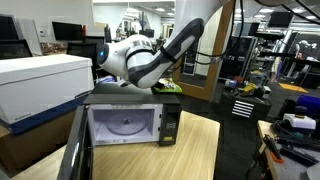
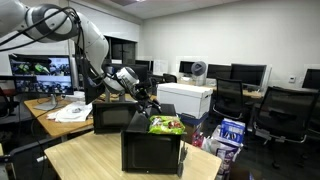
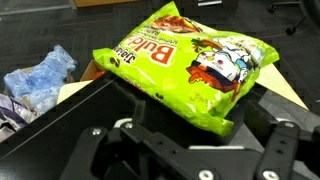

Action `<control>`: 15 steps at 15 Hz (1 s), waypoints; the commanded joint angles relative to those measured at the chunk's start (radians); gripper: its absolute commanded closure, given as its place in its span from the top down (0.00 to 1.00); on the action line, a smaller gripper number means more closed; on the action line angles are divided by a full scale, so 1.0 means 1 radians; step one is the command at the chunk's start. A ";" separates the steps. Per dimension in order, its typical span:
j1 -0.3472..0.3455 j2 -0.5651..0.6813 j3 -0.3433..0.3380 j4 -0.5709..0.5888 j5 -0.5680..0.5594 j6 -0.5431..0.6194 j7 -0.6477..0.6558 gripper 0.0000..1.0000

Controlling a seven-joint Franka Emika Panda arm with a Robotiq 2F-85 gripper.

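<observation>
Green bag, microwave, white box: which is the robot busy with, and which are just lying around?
In use: green snack bag, the microwave it lies on, the open gripper close by.
Just lying about: white box, crumpled blue plastic, computer monitors.

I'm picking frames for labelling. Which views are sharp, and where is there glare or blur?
Wrist view: the snack bag is sharp, with slight glare on its foil; the gripper at the bottom is dark and soft. In an exterior view the microwave cavity is brightly lit, nearly washed out. In an exterior view the table is evenly lit.
</observation>
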 commanded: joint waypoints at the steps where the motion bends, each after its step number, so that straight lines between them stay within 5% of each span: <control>1: -0.008 0.028 -0.007 0.024 -0.022 -0.029 -0.022 1.00; 8: -0.018 0.044 -0.011 0.022 -0.018 -0.025 -0.021 1.00; 9: -0.020 0.042 -0.008 0.019 -0.016 -0.023 -0.025 0.75; 11: -0.018 0.037 -0.006 0.015 -0.016 -0.024 -0.030 0.68; 15: -0.018 0.028 0.004 0.010 -0.010 -0.022 -0.039 0.40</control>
